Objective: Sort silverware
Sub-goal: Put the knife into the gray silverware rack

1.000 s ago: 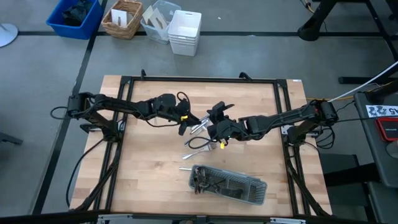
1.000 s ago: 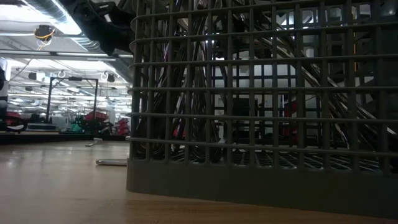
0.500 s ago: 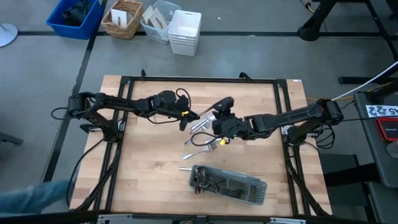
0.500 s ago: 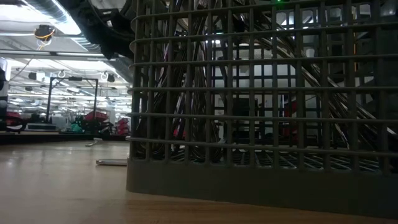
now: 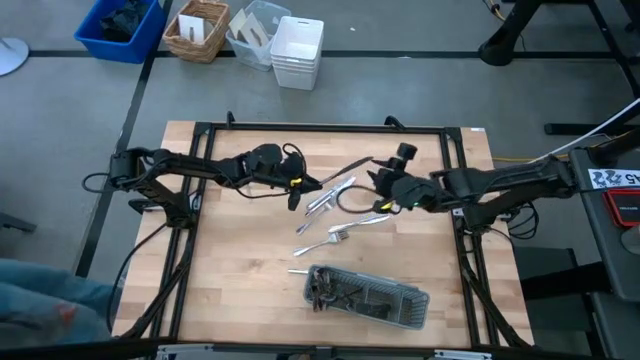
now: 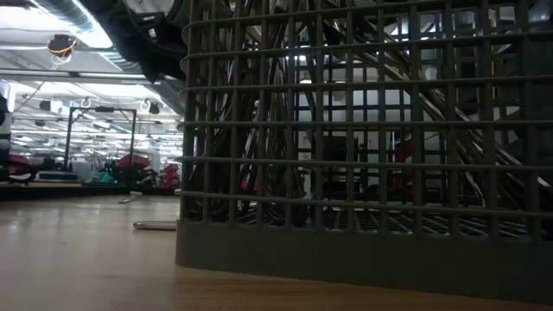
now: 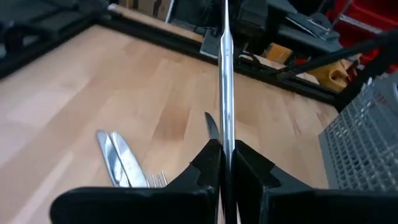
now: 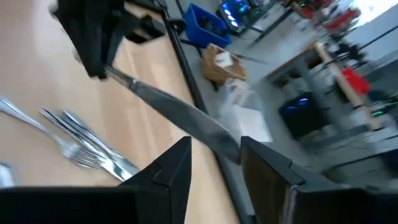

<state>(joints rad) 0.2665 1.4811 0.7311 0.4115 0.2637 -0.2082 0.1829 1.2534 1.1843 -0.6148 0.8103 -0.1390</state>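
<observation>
A: From the high view I have the left gripper [image 5: 294,190] just left of frame centre, fingers pinched on a knife [image 5: 345,166]. Its long axis runs diagonally, the free end pointing up and right. My right gripper [image 5: 388,182] sits right of centre beside that free end, jaws spread, not clearly touching it.

B: And the rest of the silverware?

A: A loose cluster of knives and forks [image 5: 340,192] lies at centre frame, slim shiny metal on the pale wooden table [image 5: 240,270], mostly slanting the same diagonal way. 1 more piece [image 5: 298,271] lies flat, left to right, just above the mesh tray [image 5: 400,305] at lower centre.

B: Low view?

A: The tray's dark grey grid wall [image 6: 363,155] fills most of the frame. This view alone shows the handles standing slanted inside it, and 1 piece [image 6: 155,225] lying flat at middle left. Neither gripper can be made out here.

B: Left wrist?

A: The knife [image 7: 224,74] rises straight up the frame's middle, a thin bright edge clamped between my 2 dark fingers [image 7: 208,165]. 2 smooth blades [image 7: 118,158] lie on the wood at lower left, fork tines beside them.

B: Right wrist?

A: The knife's flat grey blade [image 8: 180,121] crosses from upper left to centre, ending between my spread fingers [image 8: 171,168]; I cannot tell whether they touch it. Forks [image 8: 87,146] lie at middle left.
</observation>
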